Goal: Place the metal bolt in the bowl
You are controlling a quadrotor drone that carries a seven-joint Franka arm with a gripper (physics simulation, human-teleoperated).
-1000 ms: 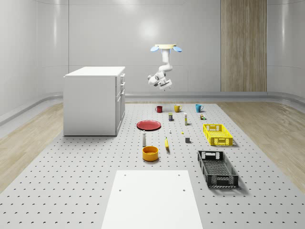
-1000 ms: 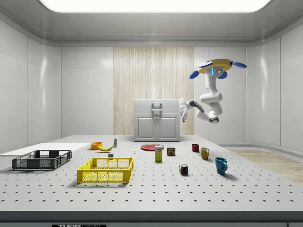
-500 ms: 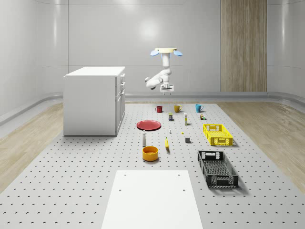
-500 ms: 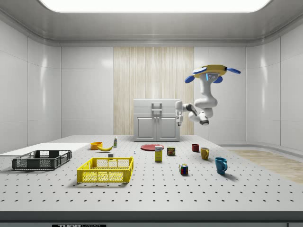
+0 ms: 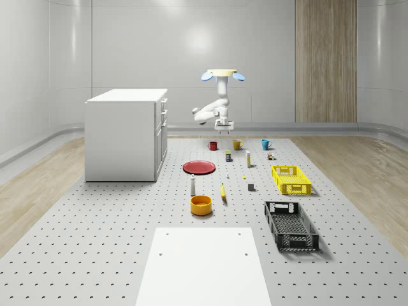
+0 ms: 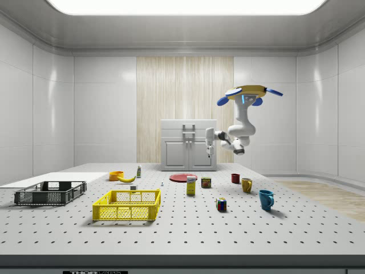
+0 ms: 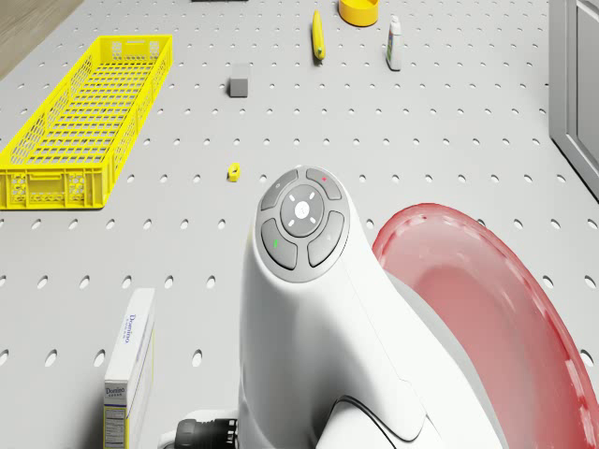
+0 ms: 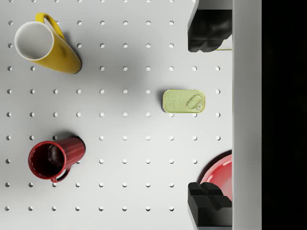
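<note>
The drone [image 5: 222,74] hovers high over the far end of the worktop [image 5: 115,242], above the mugs and the red plate [image 5: 199,167]. Its arm bends down and ends in the gripper [image 5: 221,127], which points straight down. In the wrist view the gripper's [image 8: 209,117] black fingers [image 8: 209,29] are spread wide apart with nothing between them; below lie a flat green tin [image 8: 184,101], a yellow mug [image 8: 44,48], a red mug [image 8: 53,157] and the plate's edge.

The orange bowl [image 5: 201,204] sits nearer the front of the worktop, well apart from the gripper. A small upright bottle [image 5: 192,186] stands just behind the bowl and a banana [image 5: 223,191] lies beside it. The metal bolt is too small to pick out with certainty.
</note>
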